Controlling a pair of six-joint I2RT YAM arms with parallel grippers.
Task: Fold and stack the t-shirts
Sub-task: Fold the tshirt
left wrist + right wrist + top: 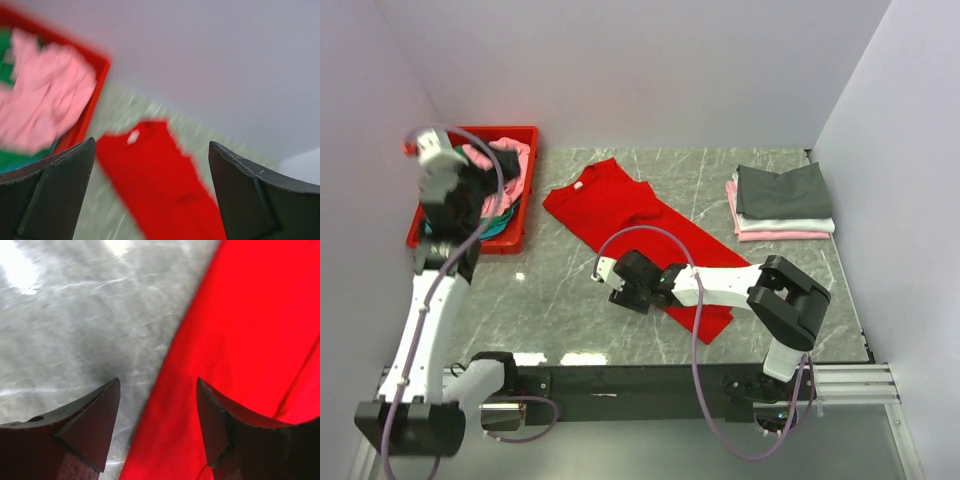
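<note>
Red plastic bin (531, 185): stood at the far left of the grey marble tabletop (550, 300) and held a loose heap of unfolded tees, with a soft pink tee (510, 158) uppermost.
Left end effector (151, 142): hung above the bin, released, its jaws spread wide with nothing between them.
Bright red short-sleeved t-shirt (620, 212): lay partly folded lengthwise in the middle of the tabletop. Its collar pointed toward the bin and its hem toward the near right, so the long axis ran diagonally from far left to near right.
Right end effector (157, 382): hovered low at the shirt's near-left side edge, jaws apart and empty. One finger was over bare marble and the other over red cloth, with the edge passing between them.
Folded stack (782, 205): sat at the far right, a dark grey tee (785, 190) on top of paler folded ones.
Deciding relation: the red cloth lay just to the far right of the right end effector and well apart from the left one, so the right arm was clearly nearer.
Likely next step: judging from the pose, a pinch on that side edge to continue the fold.
</note>
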